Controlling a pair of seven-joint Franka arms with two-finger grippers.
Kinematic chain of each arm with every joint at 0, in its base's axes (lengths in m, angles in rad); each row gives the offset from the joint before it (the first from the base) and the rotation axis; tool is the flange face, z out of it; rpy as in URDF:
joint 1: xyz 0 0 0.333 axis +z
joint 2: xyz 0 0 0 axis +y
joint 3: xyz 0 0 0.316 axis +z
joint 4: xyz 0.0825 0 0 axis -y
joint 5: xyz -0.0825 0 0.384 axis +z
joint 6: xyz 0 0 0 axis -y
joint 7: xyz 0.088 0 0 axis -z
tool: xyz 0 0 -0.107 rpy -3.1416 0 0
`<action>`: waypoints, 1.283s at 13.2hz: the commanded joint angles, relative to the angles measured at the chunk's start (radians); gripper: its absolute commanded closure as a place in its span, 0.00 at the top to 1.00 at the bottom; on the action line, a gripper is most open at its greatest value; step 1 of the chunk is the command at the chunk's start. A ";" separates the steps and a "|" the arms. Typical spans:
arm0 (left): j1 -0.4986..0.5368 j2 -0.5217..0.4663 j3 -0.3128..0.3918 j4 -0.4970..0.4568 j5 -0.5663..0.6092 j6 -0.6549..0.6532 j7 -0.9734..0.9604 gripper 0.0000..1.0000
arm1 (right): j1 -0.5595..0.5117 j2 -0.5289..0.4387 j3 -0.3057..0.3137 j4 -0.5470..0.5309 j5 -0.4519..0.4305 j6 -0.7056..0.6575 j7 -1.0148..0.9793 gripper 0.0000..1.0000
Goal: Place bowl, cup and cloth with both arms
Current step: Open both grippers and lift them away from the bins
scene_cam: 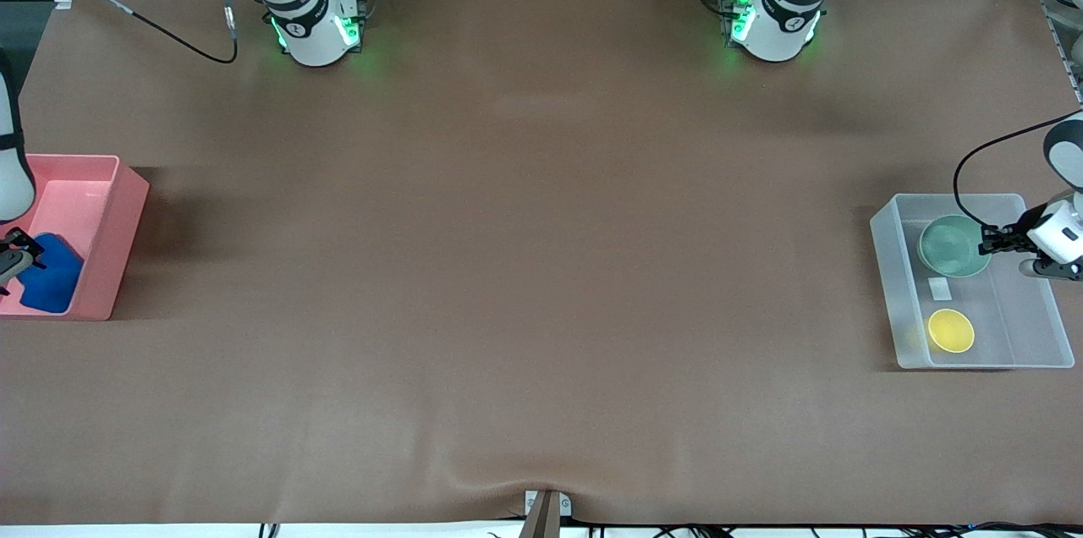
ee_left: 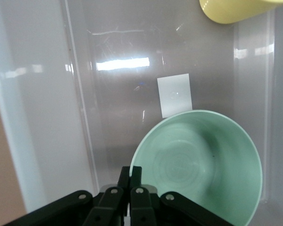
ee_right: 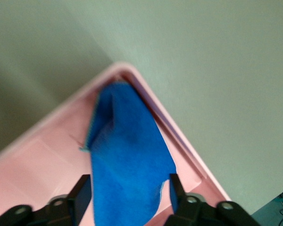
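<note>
Mint-green round bowl [scene_cam: 953, 244] and yellow cup [scene_cam: 951, 330] lying in clear plastic bin [scene_cam: 893, 284]; royal-blue cloth [scene_cam: 49, 274] in pink bin [scene_cam: 118, 233]. Left gripper [ee_left: 130, 181] pressed together at bowl's rim, right gripper [ee_right: 129, 190] spread over cloth. Seemingly near finished.

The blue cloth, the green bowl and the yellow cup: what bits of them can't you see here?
- Soft royal-blue cloth in the pink bin: front view, part covered by the right gripper; right wrist view, blurred and cut off by the edge.
- Pale mint-green bowl: left wrist view, the left gripper hides some rim.
- Small yellow cup: left wrist view, cut off at the edge.
</note>
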 commanded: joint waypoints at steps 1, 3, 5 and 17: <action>0.006 -0.008 -0.008 -0.037 0.019 0.045 0.018 0.00 | 0.026 -0.120 0.050 -0.018 0.020 -0.122 0.055 1.00; 0.003 -0.005 -0.009 -0.036 0.019 0.045 0.018 0.13 | 0.074 -0.175 0.053 -0.026 0.020 -0.226 0.172 1.00; 0.003 0.002 -0.009 -0.036 0.019 0.045 0.039 0.52 | 0.144 -0.223 0.053 -0.028 0.022 -0.332 0.320 1.00; -0.127 -0.186 0.001 0.087 0.016 -0.229 -0.021 1.00 | 0.494 -0.505 0.053 -0.089 0.212 -0.708 1.202 1.00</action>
